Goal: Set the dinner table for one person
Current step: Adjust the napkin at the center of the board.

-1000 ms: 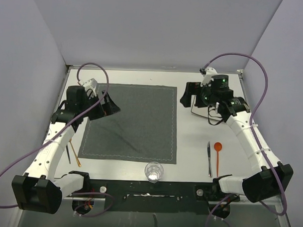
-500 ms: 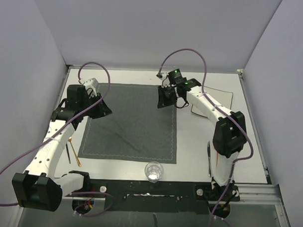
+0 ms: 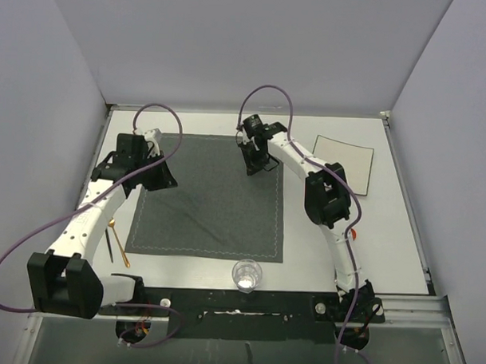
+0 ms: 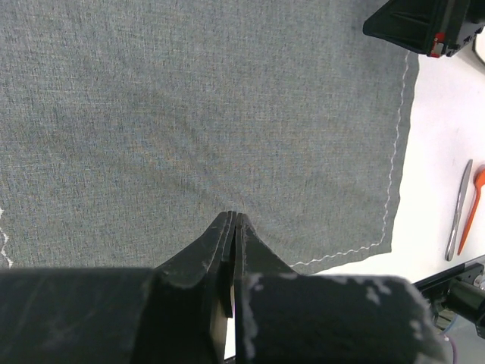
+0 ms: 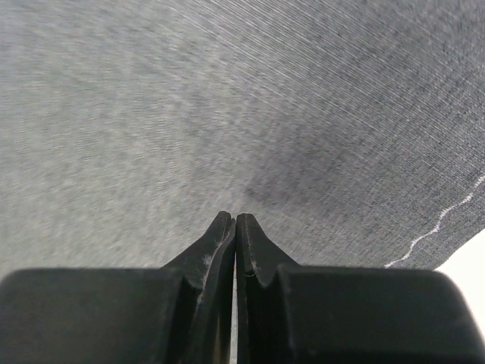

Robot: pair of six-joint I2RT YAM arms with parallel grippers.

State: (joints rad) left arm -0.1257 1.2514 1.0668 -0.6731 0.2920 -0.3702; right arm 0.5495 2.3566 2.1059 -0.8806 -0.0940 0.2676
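Currently: left fingers (image 4: 216, 244) closed, empty, over grey placemat (image 3: 210, 198), left edge; right fingers (image 5: 218, 236) likewise closed, empty, over far-right corner. Drinking glass (image 3: 247, 275) at near edge of counter (image 3: 385, 235).

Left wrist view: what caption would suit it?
Closed left gripper pointing at the grey placemat; a knife and orange spoon lie on the table beyond.

Lab rig: plain partition walls (image 3: 232, 46) boxing the dinner table (image 3: 393, 235).
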